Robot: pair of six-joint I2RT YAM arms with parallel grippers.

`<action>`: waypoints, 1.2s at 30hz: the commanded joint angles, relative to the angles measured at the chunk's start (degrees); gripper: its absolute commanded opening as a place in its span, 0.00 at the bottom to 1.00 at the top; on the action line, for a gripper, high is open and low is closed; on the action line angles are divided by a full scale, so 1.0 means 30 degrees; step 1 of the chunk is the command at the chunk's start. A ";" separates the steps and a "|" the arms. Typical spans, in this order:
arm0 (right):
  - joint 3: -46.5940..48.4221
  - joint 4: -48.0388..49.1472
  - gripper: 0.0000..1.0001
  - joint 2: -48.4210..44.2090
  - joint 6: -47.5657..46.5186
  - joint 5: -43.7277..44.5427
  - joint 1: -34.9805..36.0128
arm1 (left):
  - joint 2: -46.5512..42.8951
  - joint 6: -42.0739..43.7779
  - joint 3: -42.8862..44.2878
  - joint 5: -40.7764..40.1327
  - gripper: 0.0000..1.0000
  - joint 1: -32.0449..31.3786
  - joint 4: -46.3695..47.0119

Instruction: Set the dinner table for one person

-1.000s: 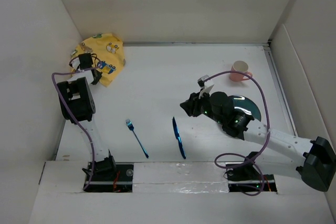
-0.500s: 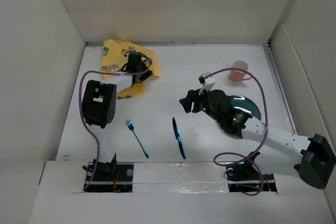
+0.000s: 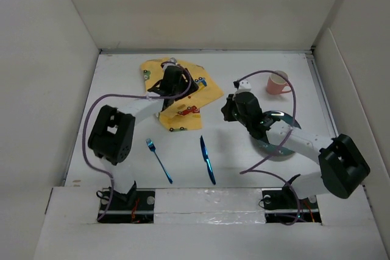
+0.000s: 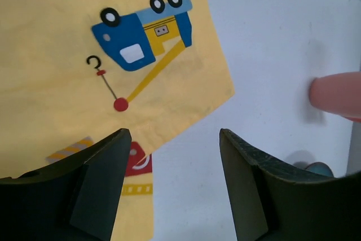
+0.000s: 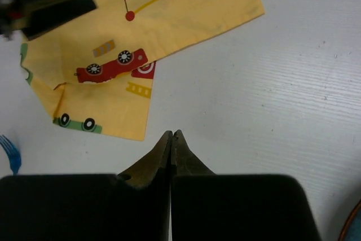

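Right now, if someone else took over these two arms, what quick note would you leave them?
Left gripper: open, empty, over the yellow placemat.
Right gripper: shut, empty, over bare dinner table beside the placemat.
Placemat lies far-centre, mostly spread; its near corner looks folded over.
Blue fork and blue knife lie side by side near the arms, off the mat.
Dark plate sits to the right, under the right arm; pink cup is beyond it.
Done: mat laid down.
Left: probably flatten the fold, then bring plate, fork, knife and cup to the mat.
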 commanded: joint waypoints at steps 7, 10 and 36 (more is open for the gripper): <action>0.4446 0.0779 0.47 0.5292 0.0730 0.0128 -0.1547 | -0.9779 -0.0715 -0.7242 -0.4883 0.59 0.0197 0.1732; 0.6236 -0.0596 0.52 0.7811 0.0613 -0.0223 -0.2366 | -1.2270 -0.1009 -0.9411 -0.6496 0.58 0.0197 0.1059; 1.8078 -1.1586 0.54 1.6723 0.1461 0.2413 -0.2836 | -2.1094 -0.0804 -1.7883 -0.2456 0.59 0.0197 0.1907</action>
